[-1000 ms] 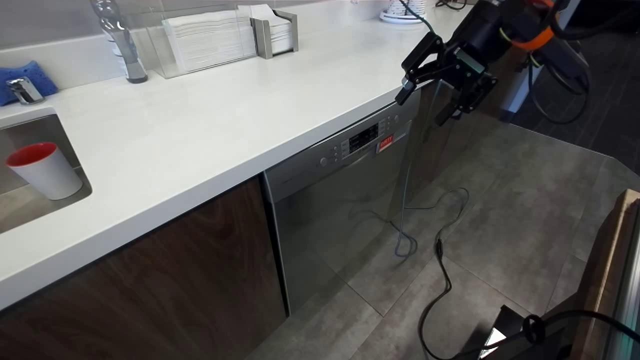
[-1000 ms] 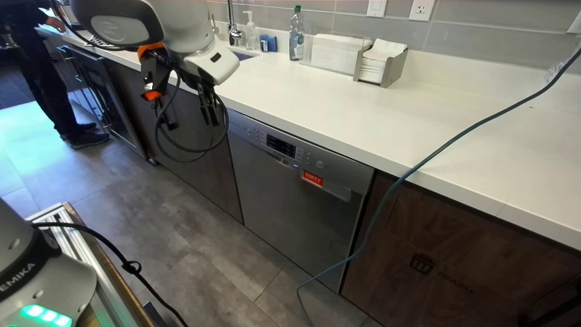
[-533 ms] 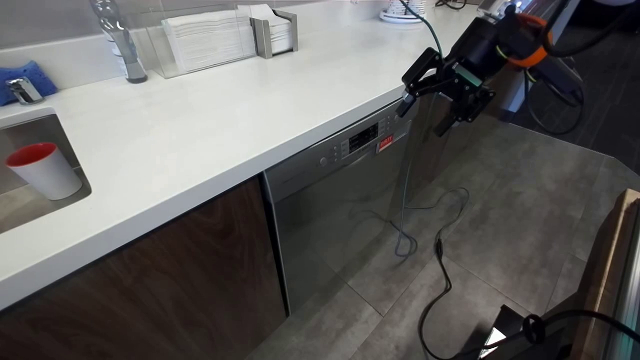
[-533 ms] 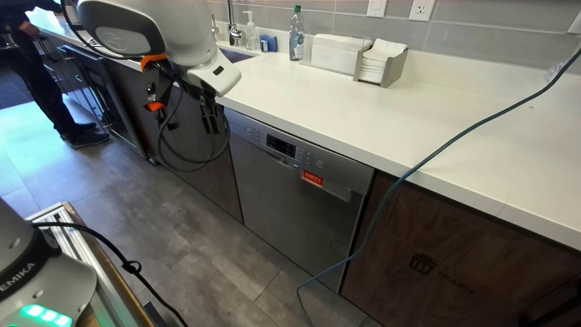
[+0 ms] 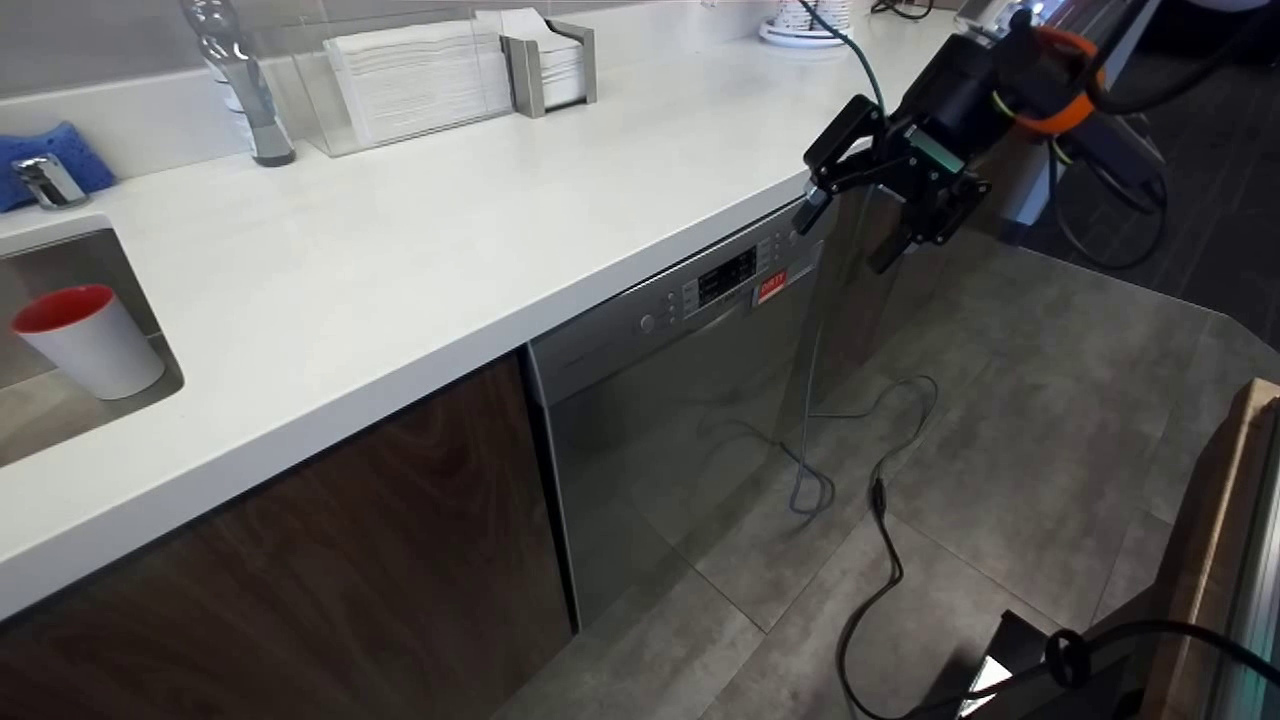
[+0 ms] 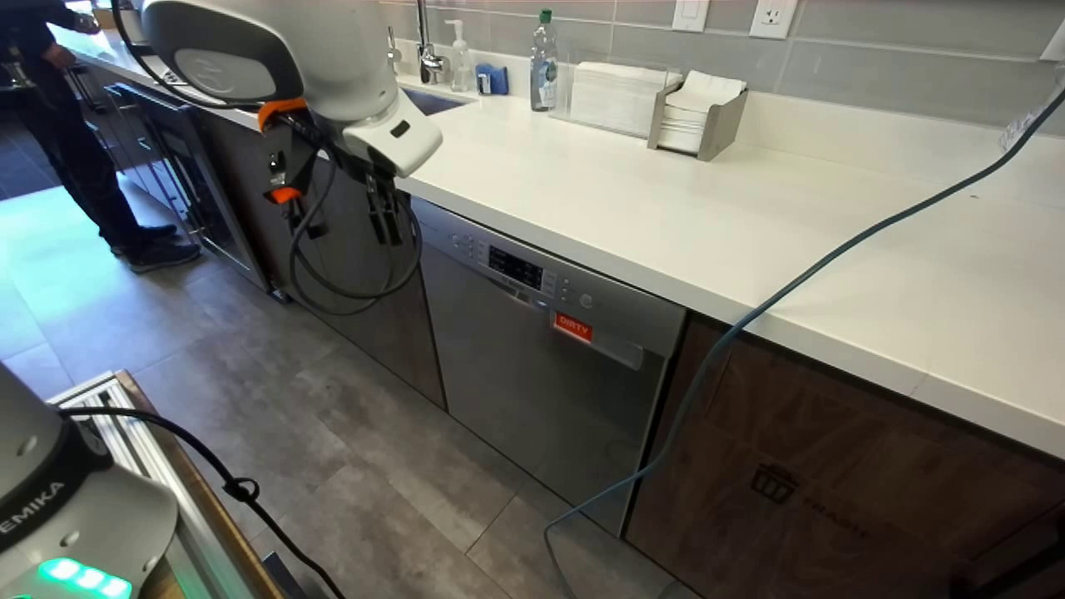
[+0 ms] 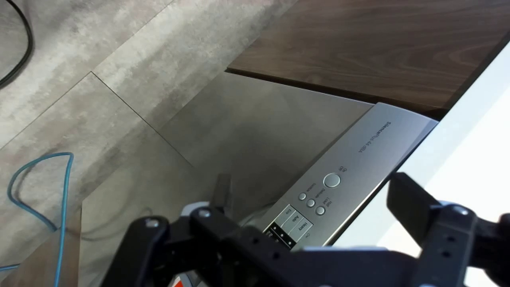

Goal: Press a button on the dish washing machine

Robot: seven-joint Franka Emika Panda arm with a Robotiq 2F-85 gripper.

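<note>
One gripper (image 5: 850, 238), fingers (image 5: 812, 212) apart and empty, hangs near the front edge of the countertop (image 5: 420, 250), presumably placed there to reach the buttons (image 7: 332, 180) on the dish washing machine (image 6: 532, 383), fitted beneath that countertop.

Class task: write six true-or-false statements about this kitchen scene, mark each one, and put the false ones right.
1. The gripper is open. True.
2. The dishwasher is shut. True.
3. Its sign reads CLEAN. False: the sign reads DIRTY.
4. The cup in the sink is red inside. True.
5. In both exterior views, the green-capped bottle is right of the grey holder. False: the green-capped bottle is left of the grey holder in both.
6. In the wrist view, the On Off button is smaller than the three round buttons near it. False: the On Off button is larger than those three round buttons.
</note>
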